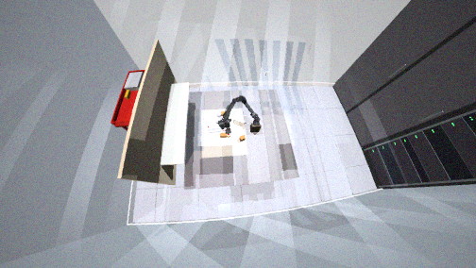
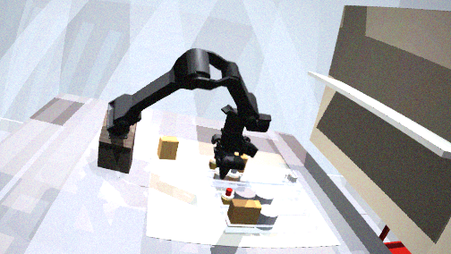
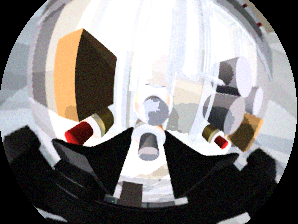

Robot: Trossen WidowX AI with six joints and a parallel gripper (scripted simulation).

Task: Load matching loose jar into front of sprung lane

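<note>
jar [image 3: 148, 144], pale with a grey lid, sits clamped between my two fingers; in the wrist view it is just below centre, and a second pale jar [image 3: 153, 108] of the same look stands right beyond it at 12 o'clock. whether the two touch i cannot tell.

going by size: the tall brown panel with its white shelf [image 2: 384, 112] fills the 3 o'clock side of the exterior view. my black arm [image 2: 188, 73] arches from its dark base block [image 2: 116, 152] at 9 o'clock down to the white mat [image 2: 188, 224]. my gripper [image 2: 228, 169] hangs over the clear lane rack [image 2: 268, 181] near the picture's centre, closed on the jar.

a tan box [image 2: 243, 211] stands in the rack toward 6 o'clock, and another tan box [image 2: 167, 148] stands apart on the mat at 9 o'clock of my gripper. a small red-capped jar [image 2: 228, 194] stands just left of the nearer box. in the wrist view a red-capped jar [image 3: 83, 131] lies at 9 o'clock and another [image 3: 220, 140] at 3 o'clock.
</note>
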